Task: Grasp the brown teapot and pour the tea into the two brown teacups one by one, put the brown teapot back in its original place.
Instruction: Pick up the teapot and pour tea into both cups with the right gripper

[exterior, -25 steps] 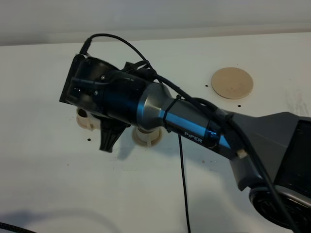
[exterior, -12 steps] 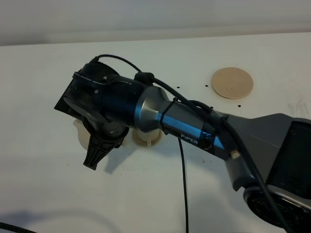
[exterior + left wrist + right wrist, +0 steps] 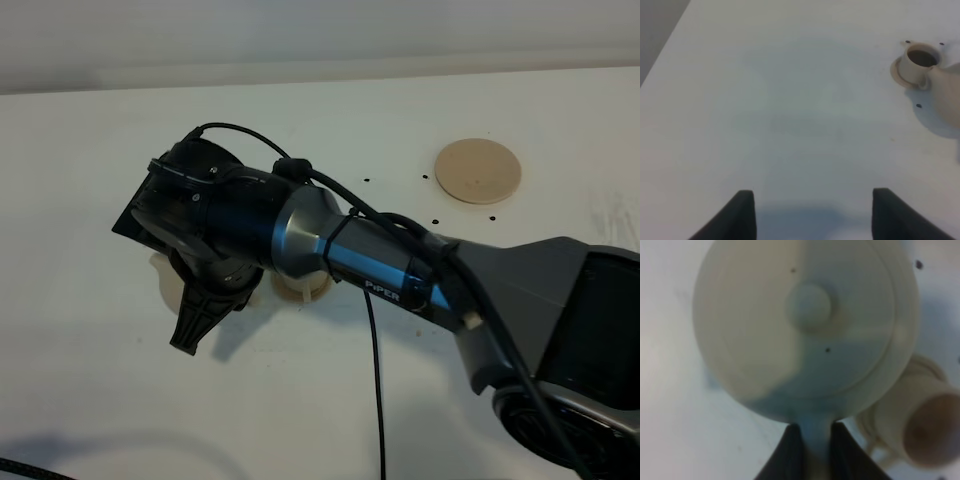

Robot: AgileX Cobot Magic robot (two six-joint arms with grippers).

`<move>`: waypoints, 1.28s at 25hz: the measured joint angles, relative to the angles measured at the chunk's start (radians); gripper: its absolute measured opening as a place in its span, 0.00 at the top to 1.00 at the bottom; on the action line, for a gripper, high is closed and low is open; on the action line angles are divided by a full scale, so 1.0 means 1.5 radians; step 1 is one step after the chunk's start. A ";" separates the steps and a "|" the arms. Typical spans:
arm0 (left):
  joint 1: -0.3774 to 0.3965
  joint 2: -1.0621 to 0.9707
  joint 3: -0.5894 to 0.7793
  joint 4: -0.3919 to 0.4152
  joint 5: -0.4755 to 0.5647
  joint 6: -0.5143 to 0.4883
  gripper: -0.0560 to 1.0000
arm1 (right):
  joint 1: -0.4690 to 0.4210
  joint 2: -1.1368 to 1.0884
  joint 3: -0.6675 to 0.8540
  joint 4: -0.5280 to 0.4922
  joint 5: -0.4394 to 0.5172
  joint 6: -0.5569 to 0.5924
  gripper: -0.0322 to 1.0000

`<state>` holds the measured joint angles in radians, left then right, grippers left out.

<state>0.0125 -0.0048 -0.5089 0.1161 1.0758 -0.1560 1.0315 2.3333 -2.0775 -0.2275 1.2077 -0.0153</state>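
My right gripper is shut on the loop handle of the brown teapot, seen from above with its knobbed lid. One brown teacup on its saucer stands right beside the pot. In the high view my right arm reaches across to the left and hides the teapot; one dark finger sticks out below the wrist. A second teacup's saucer peeks out under the arm. The left wrist view shows a teacup with the teapot's body just beside it. My left gripper is open and empty over bare table. The tan disc coaster lies bare at the back right.
The white table has small dark marks. A black cable hangs from the right arm toward the front edge. The right arm's base fills the front right corner.
The right wrist has rolled and shifted slightly toward the front left, swinging its finger downward over the left cup. Over the last half second it moved a little.
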 joint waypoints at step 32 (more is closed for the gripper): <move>0.000 0.000 0.000 0.000 0.000 0.000 0.49 | -0.094 -0.280 0.492 -0.260 -0.209 -0.003 0.88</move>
<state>0.0125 -0.0048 -0.5089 0.1161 1.0758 -0.1560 0.8910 1.9128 -1.3390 -0.6176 0.8936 -0.0204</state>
